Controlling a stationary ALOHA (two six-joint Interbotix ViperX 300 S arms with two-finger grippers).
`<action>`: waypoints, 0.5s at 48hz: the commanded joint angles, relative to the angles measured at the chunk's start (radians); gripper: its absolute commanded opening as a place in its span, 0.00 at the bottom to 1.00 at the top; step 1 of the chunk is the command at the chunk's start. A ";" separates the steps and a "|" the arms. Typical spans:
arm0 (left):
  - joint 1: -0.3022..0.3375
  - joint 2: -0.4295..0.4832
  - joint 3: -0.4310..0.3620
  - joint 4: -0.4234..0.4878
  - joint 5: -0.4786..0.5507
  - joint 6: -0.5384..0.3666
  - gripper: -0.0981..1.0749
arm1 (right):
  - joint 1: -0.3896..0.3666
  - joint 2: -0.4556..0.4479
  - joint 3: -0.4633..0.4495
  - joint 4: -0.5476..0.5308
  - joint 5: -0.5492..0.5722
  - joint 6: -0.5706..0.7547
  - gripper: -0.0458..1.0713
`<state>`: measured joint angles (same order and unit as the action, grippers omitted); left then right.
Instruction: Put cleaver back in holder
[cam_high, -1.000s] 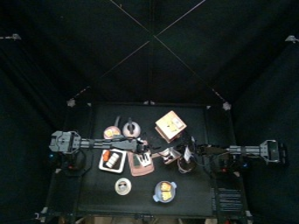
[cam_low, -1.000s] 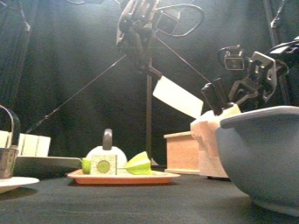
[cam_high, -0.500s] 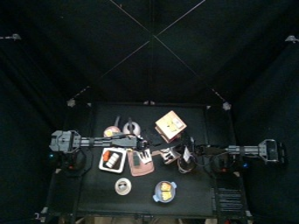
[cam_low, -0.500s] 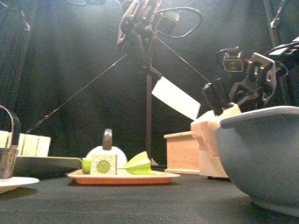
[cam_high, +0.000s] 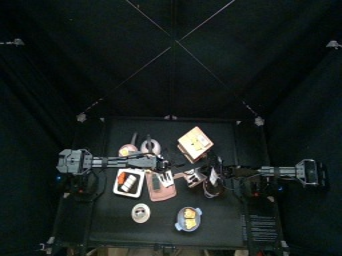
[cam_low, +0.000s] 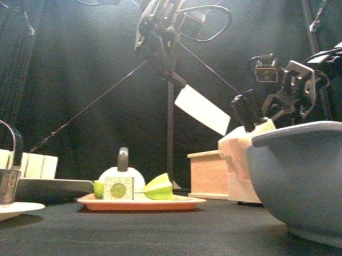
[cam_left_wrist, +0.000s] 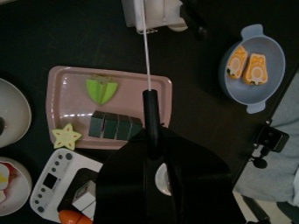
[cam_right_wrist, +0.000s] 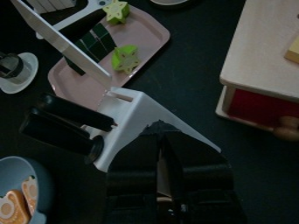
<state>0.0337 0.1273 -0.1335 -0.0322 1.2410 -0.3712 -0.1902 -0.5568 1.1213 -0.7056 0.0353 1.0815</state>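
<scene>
The cleaver (cam_low: 203, 110) shows a white blade slanting down and rightward from my left gripper (cam_low: 251, 105), which holds it above the table. In the right wrist view the holder's pale body (cam_right_wrist: 138, 115) starts just past the right gripper (cam_right_wrist: 163, 156), and the cleaver's long blade reaches out over the pink board (cam_right_wrist: 149, 39). A tan box with a red drawer stands behind the right gripper (cam_high: 203, 178); its tan top (cam_right_wrist: 268, 48) lies beside the cleaver. My left gripper (cam_low: 160, 30) hangs high over the board (cam_left_wrist: 70, 96).
A big grey-blue bowl (cam_low: 301, 180) fills the near right. The pink board (cam_low: 140, 203) carries green and white toy food. A blue bowl of food (cam_high: 190, 217) and a small plate (cam_high: 140, 212) sit near the front edge. More plates lie at the left.
</scene>
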 joint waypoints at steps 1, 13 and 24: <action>0.002 -0.012 -0.037 -0.002 -0.003 0.002 0.43 | -0.005 -0.006 -0.011 0.000 -0.006 -0.002 0.32; 0.002 -0.005 -0.037 -0.002 -0.002 0.003 0.43 | 0.003 -0.006 -0.002 0.002 -0.006 0.002 0.32; 0.002 -0.002 -0.035 -0.009 -0.003 0.005 0.43 | 0.005 -0.002 0.003 0.005 -0.006 0.003 0.32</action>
<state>0.0337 0.1396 -0.1335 -0.0368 1.2425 -0.3697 -0.1887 -0.5568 1.1305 -0.7041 0.0353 1.0830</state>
